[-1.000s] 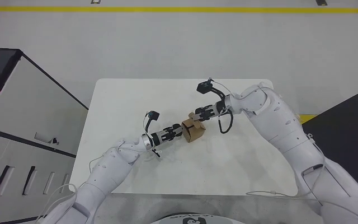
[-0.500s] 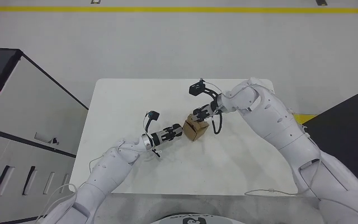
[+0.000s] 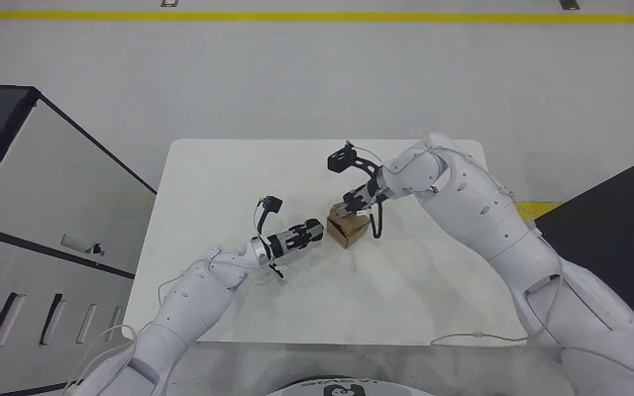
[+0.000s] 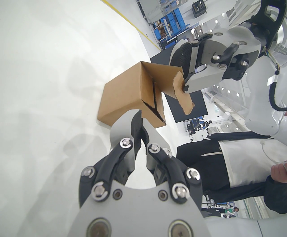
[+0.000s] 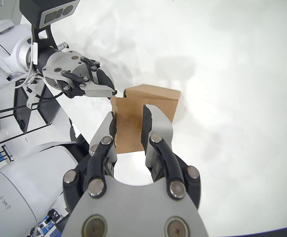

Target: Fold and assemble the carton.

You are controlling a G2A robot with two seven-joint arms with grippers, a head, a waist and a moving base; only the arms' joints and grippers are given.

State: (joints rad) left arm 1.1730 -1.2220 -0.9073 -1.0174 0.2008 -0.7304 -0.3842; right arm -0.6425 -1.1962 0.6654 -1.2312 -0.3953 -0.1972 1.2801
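Parted right claw (image 5: 129, 112) straddles the carton (image 5: 154, 93) flap (image 5: 129, 134).

carton (image 4: 122, 98): plain brown (seams darker) | table (image 3: 218, 188): white | left claw (image 4: 140, 119): grey, black pads (image 4: 135, 126)

Counter (image 3: 198, 188): white and matt, with rounded corners, standing on a pale grey floor.
Floor line (image 3: 297, 16): a yellow stripe running left to right across the floor, well beyond the counter's far edge.
Cabinet (image 3: 59, 188): a grey unit with a dark top corner, close by the counter's left edge, with pale panels along its near side.
Dark mat (image 3: 594, 213): a black panel on the floor to the right of the counter, with a short yellow mark at its far corner.
Blue crates (image 4: 170, 20): stacked on shelving in the room far behind.
Black frame (image 5: 29, 116): thin dark bars standing past the counter's edge.
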